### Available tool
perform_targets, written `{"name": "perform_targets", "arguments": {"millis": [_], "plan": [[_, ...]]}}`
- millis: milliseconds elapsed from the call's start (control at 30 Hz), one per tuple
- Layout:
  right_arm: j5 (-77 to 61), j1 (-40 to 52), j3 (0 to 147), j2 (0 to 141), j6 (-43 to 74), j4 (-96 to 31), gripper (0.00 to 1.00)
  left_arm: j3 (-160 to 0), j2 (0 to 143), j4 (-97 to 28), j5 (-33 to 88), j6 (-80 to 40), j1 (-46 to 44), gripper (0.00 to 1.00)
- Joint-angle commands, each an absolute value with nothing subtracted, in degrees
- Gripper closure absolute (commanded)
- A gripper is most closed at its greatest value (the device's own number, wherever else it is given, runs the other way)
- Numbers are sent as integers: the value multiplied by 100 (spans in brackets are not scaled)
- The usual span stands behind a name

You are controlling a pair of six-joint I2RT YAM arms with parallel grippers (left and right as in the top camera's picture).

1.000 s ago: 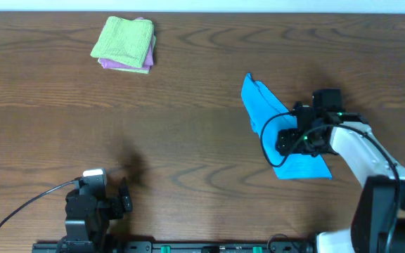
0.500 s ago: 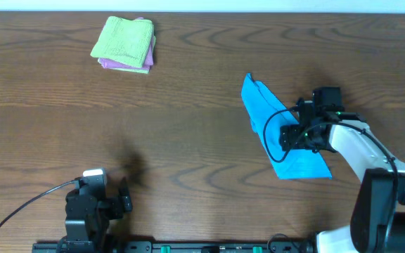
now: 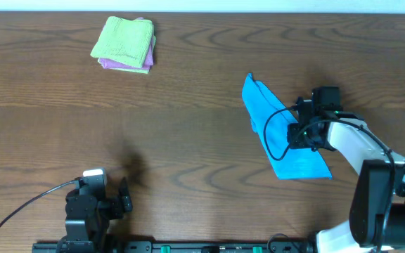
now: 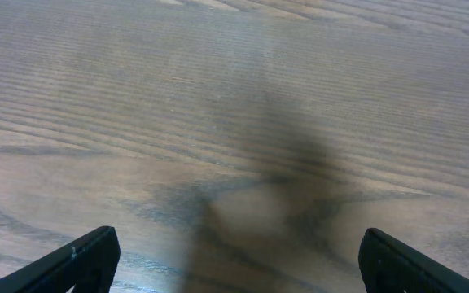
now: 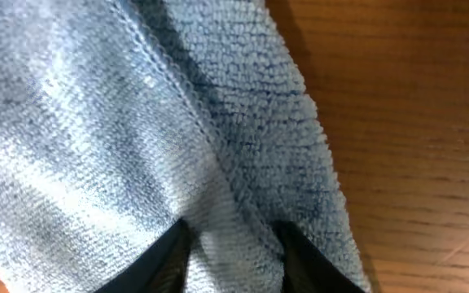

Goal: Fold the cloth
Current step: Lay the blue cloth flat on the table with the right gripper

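Right, your right pincer [image 5: 233, 259] is down on the bright sky-blue terry cloth [image 5: 96, 122]. Its two black fingertips [image 5: 173, 252] are drawn close, with a raised ridge of pile nipped between them, so that's a pinch on fabric, not on air. You've bitten just inside the cloth's edge, with bare wood showing right beside the grip. My read is that you chose that spot so this side can be lifted and carried over the rest.

From overhead, the cloth lies as a long slanted strip on the right half of the dark wood-grain tabletop [image 3: 188, 105]. One pointed end aims at the far edge and the broader end sits nearer you. It looks already doubled, though I can't count the layers. The stitched hem runs diagonally up from your fingertips, a handy line to fold along.

Watch the thin black cable [image 3: 264, 140] looping over the strip beside the pincer. I'd judge it could drag on the fabric.

You have plenty of room. There's open wood to the left of the strip and some toward the near edge. The lime-green folded cloth [image 3: 124, 39] and the pink-purple folded cloth [image 3: 121, 65] under it sit well apart at the far left. Your left pincer [image 4: 243, 262] hangs spread wide over bare wood, well clear.
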State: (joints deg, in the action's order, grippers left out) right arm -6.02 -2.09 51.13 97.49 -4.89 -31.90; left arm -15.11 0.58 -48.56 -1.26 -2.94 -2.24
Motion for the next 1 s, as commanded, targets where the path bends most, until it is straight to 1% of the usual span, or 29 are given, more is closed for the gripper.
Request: {"name": "perform_targets", "arguments": {"millis": [0,33,100,267,333,400,533,733,767,800,833,900,933,967], "plan": [[-602,-242,5078,9786,-478,-3192,87,-1317,21,-5107,-102,-252,-185,5],[-602,-222,5078,9782,-475,-3194,91,-1317,21,-5107,-102,-252,-185,5],[-602,-172,5092,9751,-475,-3247,92,-1317,21,-5107,-102,-252,-185,5],[-670,73,5328,9435,-360,-3629,93,-1317,21,-5107,-102,-252,-185,5],[-884,250,5524,9209,-344,-3907,96,-1317,21,-5107,-102,-252,-185,5],[-1149,460,5666,8993,-281,-4086,96,-1317,21,-5107,-102,-252,-185,5],[-1256,893,5800,8733,89,-4178,95,-1317,21,-5107,-102,-252,-185,5],[-1531,1664,5802,8700,576,-4167,96,-1317,21,-5107,-102,-255,-185,5],[-1516,1734,5802,8700,622,-4152,95,-1317,21,-5107,-102,-255,-185,5],[-1448,1798,5802,8705,620,-4125,83,-1317,21,-5107,-102,-252,-185,5],[-1271,1837,5802,8713,620,-4110,76,-1317,21,-5107,-102,-252,-185,5],[-1092,1855,5802,8715,617,-4110,75,-1317,21,-5107,-102,-252,-185,5],[-1094,1857,5802,8715,620,-4112,72,-1317,21,-5107,-102,-252,-185,5],[-1094,1879,5802,8715,620,-4119,61,-1317,21,-5107,-102,-252,-185,5]]}}
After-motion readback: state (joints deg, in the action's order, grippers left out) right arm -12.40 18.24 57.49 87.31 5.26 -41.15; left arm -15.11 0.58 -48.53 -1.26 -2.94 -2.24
